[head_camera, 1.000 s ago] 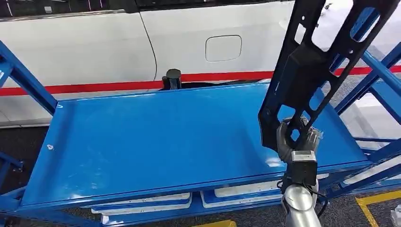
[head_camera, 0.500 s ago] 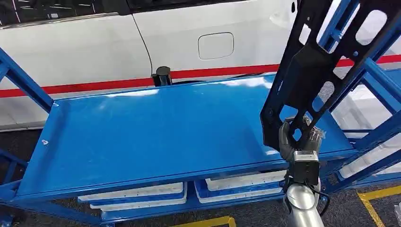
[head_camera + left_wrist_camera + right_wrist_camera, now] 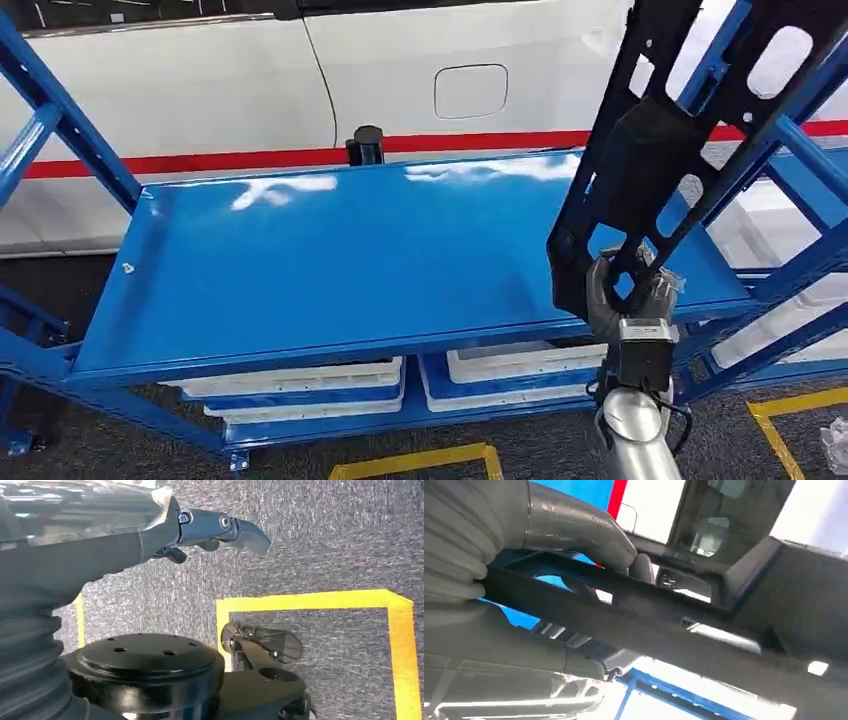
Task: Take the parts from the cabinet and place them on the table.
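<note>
A long black plastic part (image 3: 660,140) with several cut-outs stands upright at the right of the head view, its top out of frame. My right hand (image 3: 628,290) grips its lower end, in front of the right end of the blue table top (image 3: 380,250). In the right wrist view the grey thumb (image 3: 589,527) wraps over a black bar of the part (image 3: 684,625). My left hand (image 3: 150,535) hangs over grey carpet, fingers stretched out with nothing in them.
The blue table has slanted blue frame struts at both ends (image 3: 60,130). White trays (image 3: 300,385) lie on a lower shelf. A white vehicle body with a red stripe (image 3: 250,90) stands behind. Yellow floor tape (image 3: 420,462) marks the carpet.
The whole scene has shifted as the camera moved; the table now sits a little more to the right in frame. The right hand keeps holding the black part upright.
</note>
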Robot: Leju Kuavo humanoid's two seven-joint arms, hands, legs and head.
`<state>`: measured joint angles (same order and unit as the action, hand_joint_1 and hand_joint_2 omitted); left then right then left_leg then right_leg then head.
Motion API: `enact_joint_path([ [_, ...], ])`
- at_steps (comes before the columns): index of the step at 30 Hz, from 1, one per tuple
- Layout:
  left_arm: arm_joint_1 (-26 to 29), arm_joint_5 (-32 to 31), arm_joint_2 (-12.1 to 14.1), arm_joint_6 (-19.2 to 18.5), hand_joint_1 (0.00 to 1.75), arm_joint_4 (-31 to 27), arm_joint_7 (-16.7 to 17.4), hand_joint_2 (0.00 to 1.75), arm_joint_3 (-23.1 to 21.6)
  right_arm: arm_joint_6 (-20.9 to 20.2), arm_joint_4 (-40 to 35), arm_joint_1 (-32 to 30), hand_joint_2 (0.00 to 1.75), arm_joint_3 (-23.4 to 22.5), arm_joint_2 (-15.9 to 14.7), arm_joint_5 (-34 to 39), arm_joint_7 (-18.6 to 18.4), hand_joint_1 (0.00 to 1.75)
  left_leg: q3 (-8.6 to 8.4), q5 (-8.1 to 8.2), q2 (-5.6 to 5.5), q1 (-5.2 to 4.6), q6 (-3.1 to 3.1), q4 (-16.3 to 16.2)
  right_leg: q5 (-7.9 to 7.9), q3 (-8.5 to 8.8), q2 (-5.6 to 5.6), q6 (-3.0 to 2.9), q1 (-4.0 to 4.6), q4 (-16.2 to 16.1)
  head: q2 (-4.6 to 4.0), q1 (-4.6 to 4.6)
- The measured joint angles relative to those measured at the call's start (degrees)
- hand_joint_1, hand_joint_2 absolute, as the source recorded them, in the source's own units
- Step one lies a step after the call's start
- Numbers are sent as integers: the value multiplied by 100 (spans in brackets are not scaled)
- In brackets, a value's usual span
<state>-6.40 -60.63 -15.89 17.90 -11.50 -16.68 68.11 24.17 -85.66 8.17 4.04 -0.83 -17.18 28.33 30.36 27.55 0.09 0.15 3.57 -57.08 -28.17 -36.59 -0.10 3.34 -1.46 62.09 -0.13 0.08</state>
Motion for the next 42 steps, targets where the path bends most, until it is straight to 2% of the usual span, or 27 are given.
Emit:
enact_joint_path([
  [2,7,0,-2,-2,0,2,0,175,0,6,0,-18,175,0,-20,-2,2,175,151,-105,9,-14,15,-7,-498,-282,2,-41,3,887,0,7],
  [3,6,0,-2,-2,0,2,0,175,0,13,0,-43,175,0,-24,0,2,175,240,-169,12,-19,16,-12,-634,-375,3,-13,2,1290,0,10],
  [4,7,-4,-2,-2,0,2,0,175,0,18,0,-75,175,0,-26,0,4,175,305,-219,11,-21,13,-13,-613,-333,3,36,0,1384,0,5],
  [5,8,-9,-2,-2,0,2,0,175,0,22,0,-100,175,0,-26,4,9,175,366,-266,11,-21,7,-16,-498,-173,3,96,0,1232,0,12],
  [7,7,-28,-2,-2,0,9,0,175,0,24,-13,-110,175,0,-26,15,15,175,476,-355,5,-19,-25,-31,-170,467,2,190,1,292,0,12],
  [9,4,-28,-4,-2,0,15,0,175,0,31,-59,-99,175,2,-24,20,17,175,561,-423,0,-59,-92,-65,-254,1079,5,87,63,-629,0,16],
  [12,9,-59,-4,26,0,17,182,175,0,31,-109,-130,175,0,-22,7,11,175,568,-567,5,-53,-188,-29,-191,917,20,-33,112,-587,0,-17],
  [13,20,-63,20,-22,0,15,309,175,0,28,-147,-143,175,0,-24,4,-7,175,592,-594,-5,-66,-230,-27,-131,885,11,-111,46,-627,0,-15],
  [14,19,-68,107,-129,0,15,341,175,0,9,-195,-147,175,0,-24,7,-29,175,646,-429,-26,-28,-263,-110,-72,856,-12,-160,-16,-628,0,-8],
  [15,18,-68,158,-230,0,15,343,175,0,-11,-256,-176,175,0,-28,26,-46,175,714,-77,-17,-21,-288,-335,-16,780,-18,-247,-12,-626,0,-28],
  [17,12,-70,234,-328,0,17,341,175,-2,-22,-370,-243,175,-2,-42,55,-52,175,880,584,-19,4,-348,-1128,100,688,-37,-293,-3,-620,0,-47],
  [18,7,-70,251,-343,0,17,339,175,-2,-22,-404,-269,175,-2,-52,59,-52,175,923,740,-19,10,-376,-1520,159,610,-39,-278,-1,-607,0,-49],
  [20,6,-98,275,-345,0,17,356,175,-4,-24,-450,-334,175,-4,-70,70,-59,175,755,576,-12,43,-401,-1678,255,454,-41,-244,-10,-570,0,-52],
  [22,21,-105,315,-343,0,17,396,175,-4,-24,-494,-392,175,-4,-92,85,-70,175,192,195,2,99,-419,-959,321,306,-38,-181,-31,-497,0,-50],
  [23,35,-105,337,-339,0,17,411,175,-4,-24,-520,-399,175,-4,-98,87,-70,175,-148,150,-5,119,-421,-451,345,241,-32,-145,-35,-437,0,-54],
  [24,40,-105,343,-332,0,17,418,175,-2,-24,-559,-403,175,-7,-107,94,-70,175,-329,352,-49,99,-424,-154,372,172,-30,-101,-16,-407,0,-58],
  [26,67,-105,391,-326,0,17,417,175,-2,-24,-599,-401,175,-7,-120,101,-70,175,-276,350,-67,49,-378,-56,468,126,-43,-1,-5,-389,0,-45],
  [28,85,-105,431,-310,0,15,426,175,0,-24,-614,-414,175,-4,-131,98,-70,175,-204,250,-61,6,-216,-44,585,101,-42,119,9,-441,0,-41],
  [29,85,-105,431,-310,0,17,426,175,0,-24,-616,-421,175,-4,-142,101,-70,175,-140,166,-11,43,-119,-11,508,44,-38,101,-49,-381,0,-56],
  [31,84,-105,444,-310,0,15,428,175,0,-24,-629,-432,175,-7,-157,103,-70,175,7,41,1,26,-10,-11,-75,-196,-26,-45,-25,153,0,-15],
  [32,85,-105,444,-310,0,17,428,175,0,-24,-629,-434,175,-4,-175,114,-68,175,99,-32,4,23,-9,-12,-372,-306,-19,-84,-17,593,0,-10],
  [34,85,-101,444,-310,0,15,428,175,0,-37,-629,-443,175,-4,-197,162,-66,175,291,-179,24,-2,-3,-23,-584,-402,-14,-31,-1,1301,0,-8],
  [35,86,-92,444,-310,0,17,428,175,0,-59,-629,-459,175,-4,-214,190,-55,175,389,-251,32,-13,-5,-25,-461,-322,-14,40,-1,1387,0,-15],
  [37,85,-57,450,-310,0,17,428,175,2,-74,-629,-468,175,0,-240,260,-31,175,560,-386,32,-18,-28,-32,-90,141,-15,147,11,900,0,-10],
  [38,84,-55,450,-310,0,17,428,175,4,-81,-629,-460,175,0,-251,275,-24,175,623,-448,31,-18,-46,-37,-30,504,-14,124,22,417,0,-8],
  [40,82,-50,448,-310,0,17,428,175,7,-98,-632,-414,175,7,-273,310,-7,175,681,-556,36,-49,-114,-46,-355,1290,-12,-36,117,-751,0,1],
  [42,82,-55,459,-315,0,15,409,175,7,-85,-629,-389,175,7,-293,365,35,175,707,-705,42,-39,-162,0,-314,1152,6,-53,135,-722,0,3],
])
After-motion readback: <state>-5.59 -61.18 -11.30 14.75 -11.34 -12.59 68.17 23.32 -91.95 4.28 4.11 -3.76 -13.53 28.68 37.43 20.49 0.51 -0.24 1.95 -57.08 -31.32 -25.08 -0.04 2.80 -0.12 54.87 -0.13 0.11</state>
